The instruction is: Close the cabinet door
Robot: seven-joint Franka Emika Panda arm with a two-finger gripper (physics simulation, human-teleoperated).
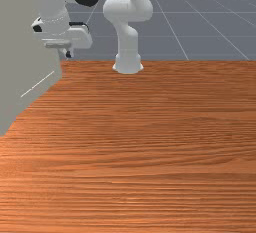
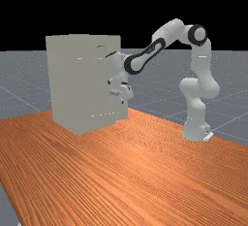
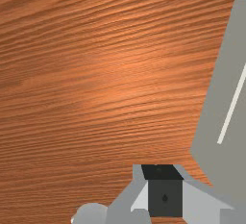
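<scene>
The gripper [image 1: 69, 53] hangs over the table's far side in the front view, beside the right edge of the grey-beige cabinet [image 1: 25, 52]. In the far view the gripper [image 2: 122, 102] is at the right part of the tall cabinet [image 2: 72, 82], low down and above the tabletop. At the wrist view's bottom edge is the gripper [image 3: 165, 189], with a cabinet panel [image 3: 226, 98] close beside it, marked by a thin white line. I cannot tell whether they touch, which panel is the door, or how far it stands open.
The wooden table [image 1: 150, 152] extends below and beside the cabinet. The arm's base [image 2: 196, 130] stands on it at the far view's right, and the raised arm reaches from there across to the cabinet.
</scene>
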